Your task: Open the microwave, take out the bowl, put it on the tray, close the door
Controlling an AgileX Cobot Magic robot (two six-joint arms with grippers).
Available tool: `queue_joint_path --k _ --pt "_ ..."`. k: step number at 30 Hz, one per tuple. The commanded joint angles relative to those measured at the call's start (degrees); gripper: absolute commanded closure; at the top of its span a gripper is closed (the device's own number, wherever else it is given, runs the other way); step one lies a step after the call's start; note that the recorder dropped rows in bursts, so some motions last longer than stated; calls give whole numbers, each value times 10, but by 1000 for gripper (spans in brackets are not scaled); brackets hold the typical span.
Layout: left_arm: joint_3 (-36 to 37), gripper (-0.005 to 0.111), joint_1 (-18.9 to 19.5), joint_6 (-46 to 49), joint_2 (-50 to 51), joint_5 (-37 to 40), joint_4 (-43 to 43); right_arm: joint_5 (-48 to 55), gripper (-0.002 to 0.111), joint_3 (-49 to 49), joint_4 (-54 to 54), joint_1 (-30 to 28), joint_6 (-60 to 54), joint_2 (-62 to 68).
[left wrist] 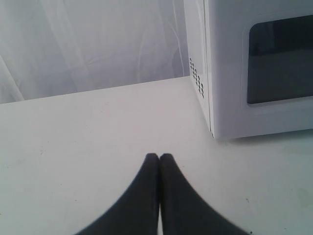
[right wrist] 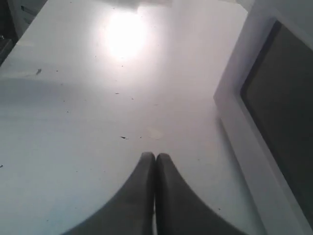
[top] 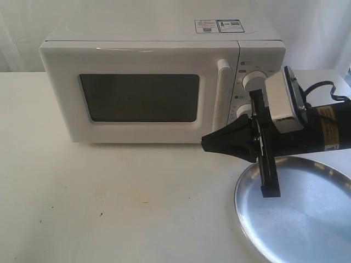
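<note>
The table is white and fills the lower half of the exterior frame. The microwave stands on it at upper centre. Its door is shut, flush with the body; the window is dark and nothing shows through it. The tray lies empty at lower right, cut by the frame edge.

The right gripper enters from the right edge, crosses above the tray's far rim and points left. Its tip sits right of centre, just below the door's lower right corner. Its fingers are pressed together on nothing.

The left gripper shows only in its wrist view. Its fingers are pressed together, empty, above bare table near the microwave's vented side.

The handle stands upright at the door's right edge. Two dials sit right of it, the lower partly hidden by the right arm. Stickers lie on top.
</note>
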Motion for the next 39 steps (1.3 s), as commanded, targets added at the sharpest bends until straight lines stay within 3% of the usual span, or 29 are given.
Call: queue_joint_path --k 1,10,11,15,16,21,34,36,39 --pt "-2 107 -2 0 -1 -2 -5 130 108 3 53 -8 44 -21" --pt "-2 107 -2 0 -1 -2 -5 190 105 3 216 -24 -8 9" --pt "-2 107 -2 0 -1 -2 -5 187 102 3 215 -30 -7 9" --pt "-2 107 -2 0 -1 -2 -5 125 66 8 193 -64 28 9" --pt "-2 107 -2 0 -1 -2 -5 125 64 8 196 -64 27 9" --pt "-2 107 -2 0 -1 -2 -5 111 64 3 276 -47 -66 60" --pt "-2 107 -2 0 -1 -2 -5 63 66 -75 271 -20 -57 145" --pt "-2 107 -2 0 -1 -2 -5 60 74 -79 268 -15 -57 150" --pt "-2 107 -2 0 -1 -2 -5 60 100 -79 266 -12 -44 150"
